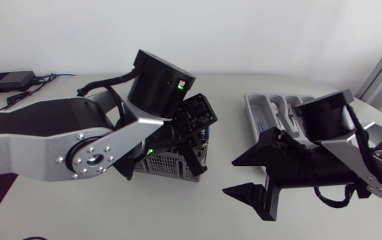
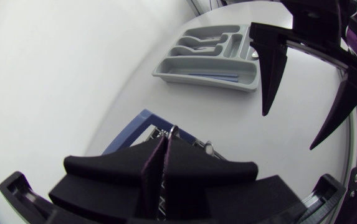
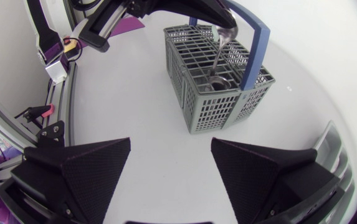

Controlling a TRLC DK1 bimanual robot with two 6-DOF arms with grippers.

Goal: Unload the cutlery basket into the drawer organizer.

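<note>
Left gripper [image 2: 164, 146] closed on spoon [image 3: 217, 59] standing in basket [image 3: 210, 109].
Right gripper [image 3: 171, 149] wide open, empty; organizer [image 2: 203, 78] near table's [image 1: 234, 123] far edge.

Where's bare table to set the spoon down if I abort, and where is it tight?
Bare table lies between the basket and the organizer, though the open right gripper hangs over its near part. The stretch on the basket's near side is bare too. Tight: over the basket, where the left gripper holds the spoon.
</note>
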